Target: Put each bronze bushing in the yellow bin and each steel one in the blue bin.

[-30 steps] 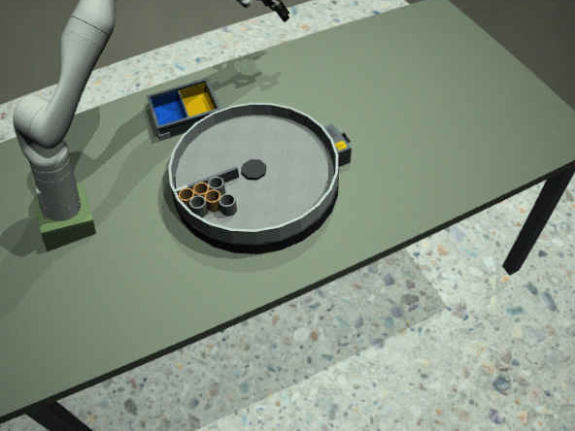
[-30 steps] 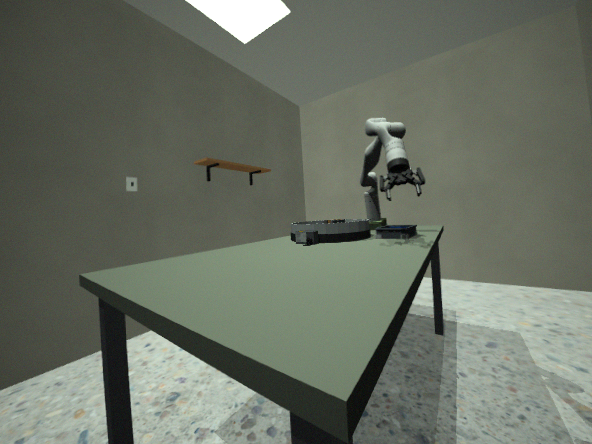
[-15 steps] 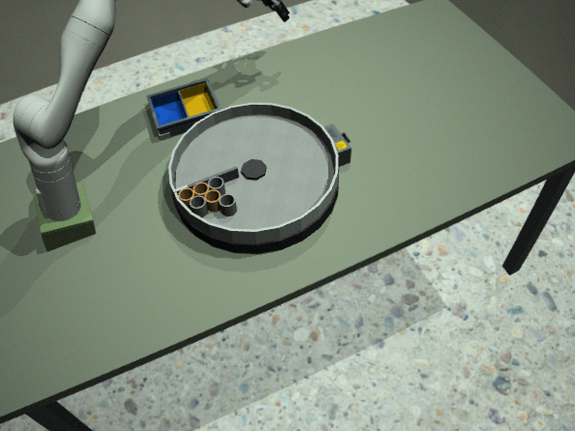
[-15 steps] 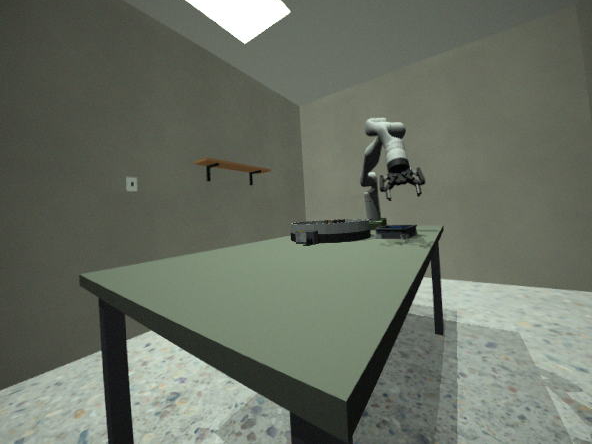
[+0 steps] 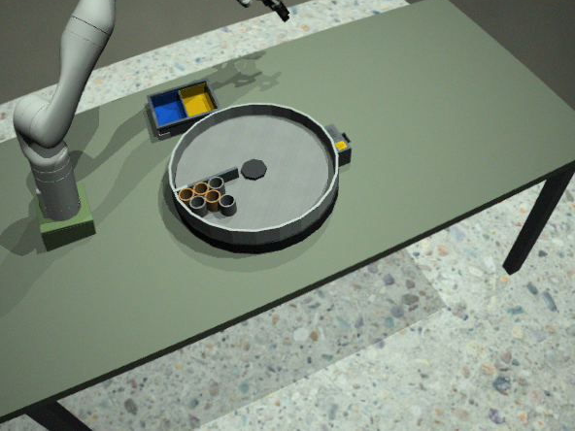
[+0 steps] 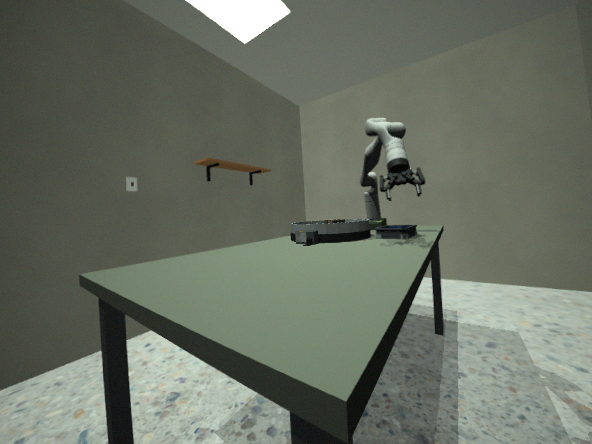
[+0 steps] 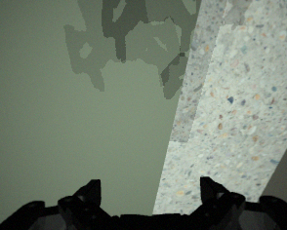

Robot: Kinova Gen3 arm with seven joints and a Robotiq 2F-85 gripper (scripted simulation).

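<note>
Three bronze bushings point(image 5: 186, 194) point(image 5: 200, 188) point(image 5: 213, 200) and three steel bushings point(image 5: 217, 184) point(image 5: 197, 206) point(image 5: 227, 205) stand upright in a tight cluster on the turntable point(image 5: 291, 165) point(image 6: 335, 228), by its left wall and in front of the dark divider bar. The blue bin point(image 5: 168, 112) and the yellow bin point(image 5: 198, 101) sit side by side in one dark tray behind the turntable; both look empty. My gripper point(image 5: 285, 18) point(image 6: 404, 196) point(image 7: 149, 189) is open and empty, high above the table near its back edge, away from the bushings.
The divider bar point(image 5: 220, 177) runs from the turntable wall towards the dark hub point(image 5: 253, 169). A raised rim surrounds the turntable. A dark box point(image 5: 344, 152) point(image 6: 306, 237) with a yellow patch adjoins its right side. The table's back edge shows in the wrist view.
</note>
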